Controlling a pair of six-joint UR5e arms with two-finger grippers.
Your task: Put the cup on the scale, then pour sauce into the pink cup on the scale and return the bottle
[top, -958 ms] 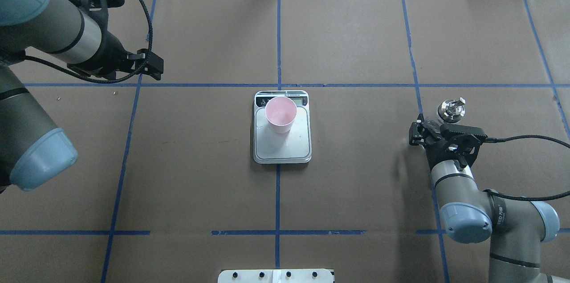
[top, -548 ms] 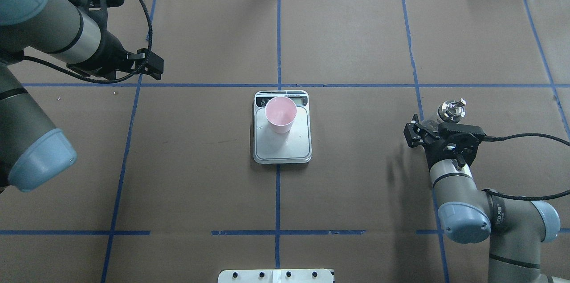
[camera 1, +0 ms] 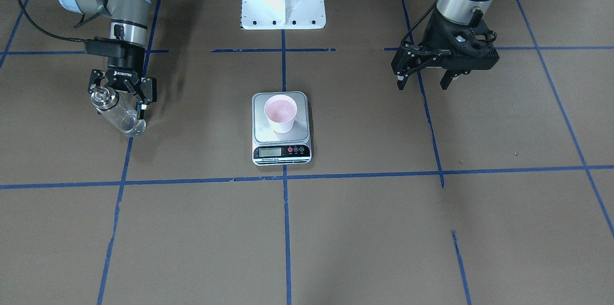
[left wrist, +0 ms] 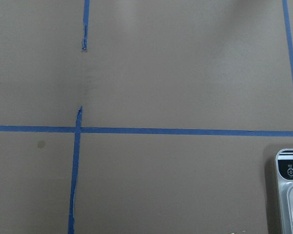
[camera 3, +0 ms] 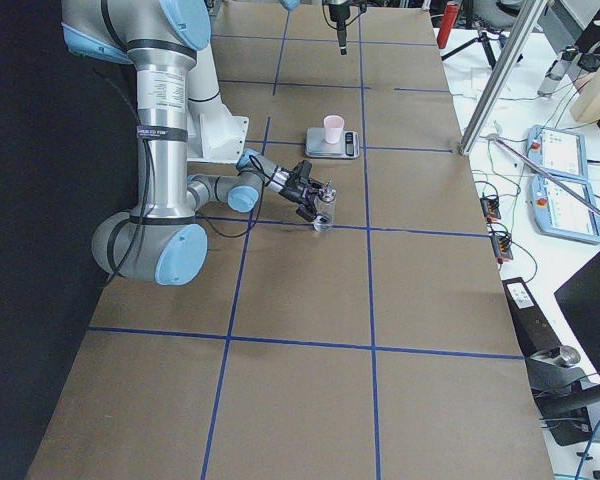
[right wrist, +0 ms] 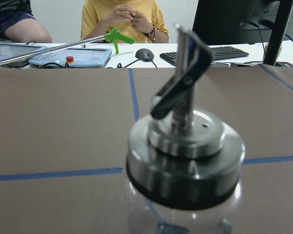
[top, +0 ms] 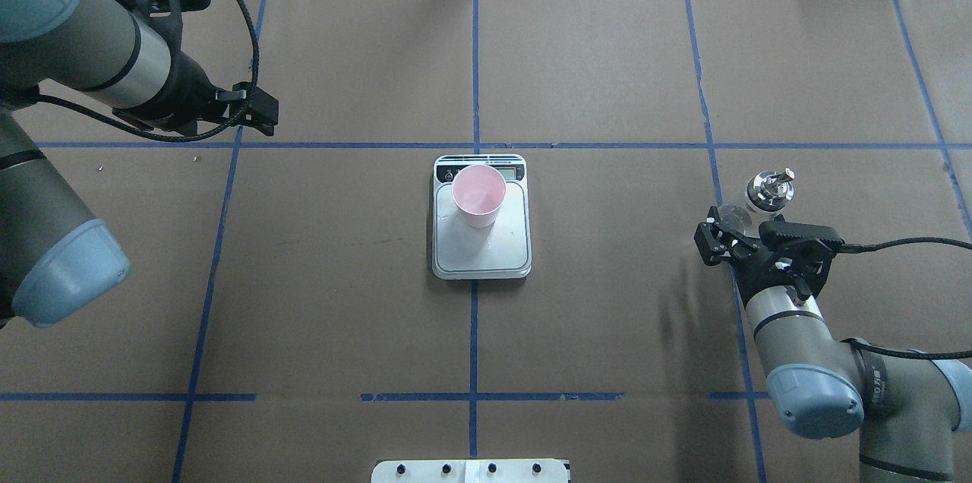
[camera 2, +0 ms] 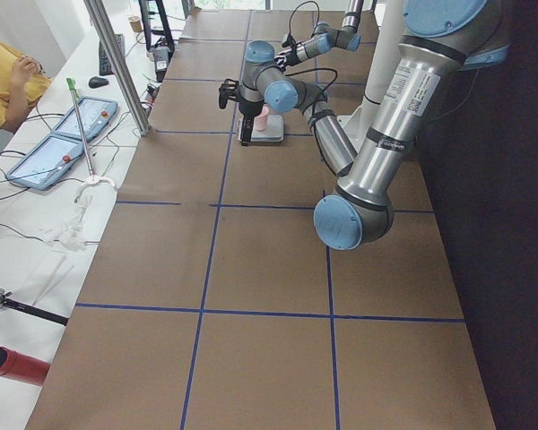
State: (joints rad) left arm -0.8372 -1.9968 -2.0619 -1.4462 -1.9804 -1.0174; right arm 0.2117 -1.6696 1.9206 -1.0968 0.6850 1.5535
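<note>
The pale pink cup (top: 478,194) stands upright on the silver scale (top: 482,259) at the table's middle; both also show in the front view, the cup (camera 1: 280,113) on the scale (camera 1: 282,152). The clear glass bottle (top: 769,189) with its silver cap and spout stands on the table at the right. My right gripper (top: 738,234) is open, its fingers spread to either side of the bottle's near side (camera 1: 122,122). The right wrist view shows the cap (right wrist: 185,151) very close. My left gripper (camera 1: 422,79) is open and empty, raised far left of the scale.
Brown paper with blue tape lines covers the table (top: 607,73). The robot's white base plate (camera 1: 283,3) sits in front of the scale. An operator in yellow (right wrist: 119,19), tablets and a keyboard are beyond the far edge. A corner of the scale (left wrist: 290,195) shows in the left wrist view.
My right gripper has spread its fingers and drawn back a little toward the robot. The bottle stays where it stood. The left arm, cup and scale have not moved.
</note>
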